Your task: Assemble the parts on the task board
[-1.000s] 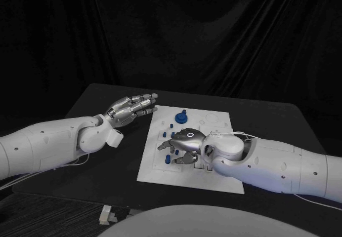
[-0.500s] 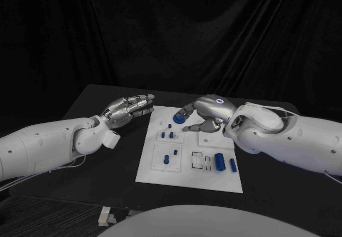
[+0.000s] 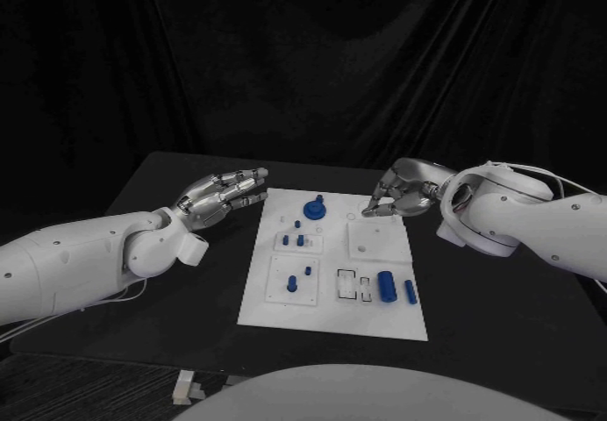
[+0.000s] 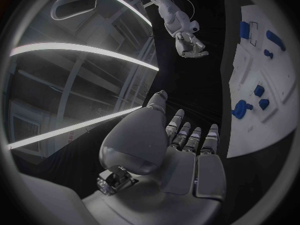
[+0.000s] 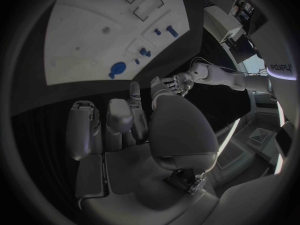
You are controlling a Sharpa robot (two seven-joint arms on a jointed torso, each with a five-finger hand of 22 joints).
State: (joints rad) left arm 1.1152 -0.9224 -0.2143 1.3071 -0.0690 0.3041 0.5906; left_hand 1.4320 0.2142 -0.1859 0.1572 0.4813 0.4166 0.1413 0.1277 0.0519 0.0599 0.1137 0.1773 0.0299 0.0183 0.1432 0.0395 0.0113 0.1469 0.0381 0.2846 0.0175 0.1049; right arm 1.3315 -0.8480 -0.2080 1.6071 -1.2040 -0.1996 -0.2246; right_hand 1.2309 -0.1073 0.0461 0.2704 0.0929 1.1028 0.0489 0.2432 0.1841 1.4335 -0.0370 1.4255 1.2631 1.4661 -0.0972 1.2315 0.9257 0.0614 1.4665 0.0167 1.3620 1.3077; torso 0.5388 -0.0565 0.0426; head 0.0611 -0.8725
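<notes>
The white task board (image 3: pixel 335 316) lies mid-table. On it stand a round blue part (image 3: pixel 314 209) at the far edge, small blue pegs (image 3: pixel 298 239) behind a single peg (image 3: pixel 292 282), and a thick blue cylinder (image 3: pixel 387 287) beside a thinner piece (image 3: pixel 410 292) at the near right. My left hand (image 3: pixel 228 195) hovers flat beside the board's far left corner, fingers spread, holding nothing. My right hand (image 3: pixel 403 191) hangs over the far right edge, fingers loosely bent, nothing in them. The right wrist view shows its bare palm (image 5: pixel 131 155) above the board (image 5: pixel 81 30).
The black table (image 3: pixel 493 289) stretches to either side of the board, bare black on its left and right. In the left wrist view the board (image 4: pixel 262 65) sits beyond my left hand (image 4: pixel 181 155), with my right hand (image 4: pixel 189 41) across from it.
My right hand rose off the board's near middle, passed the round blue part, then drew back to the far right edge. Two blue pieces it covered now show. The left hand barely moved.
</notes>
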